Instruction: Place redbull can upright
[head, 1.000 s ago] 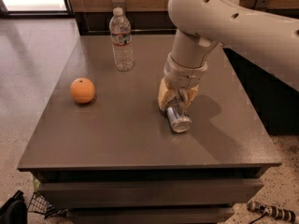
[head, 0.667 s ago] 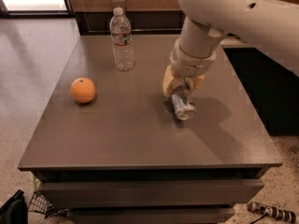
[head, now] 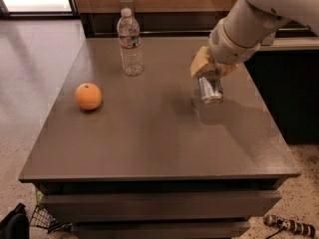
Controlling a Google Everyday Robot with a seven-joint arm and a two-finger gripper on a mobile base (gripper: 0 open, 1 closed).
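The redbull can (head: 211,89) is a slim silver can with dark panels. It hangs tilted in the air above the right part of the grey table (head: 149,133), its shiny end pointing down toward the camera. My gripper (head: 208,72) is shut on the can's upper part, with tan fingers (head: 200,63) on either side. The white arm comes in from the upper right and hides the can's top.
A clear water bottle (head: 130,43) with a white cap stands upright at the back of the table. An orange (head: 88,96) lies on the left side. A dark counter stands to the right of the table.
My gripper has lifted the can off the tabletop and carried it up and to the right. The can now hangs more upright than before.
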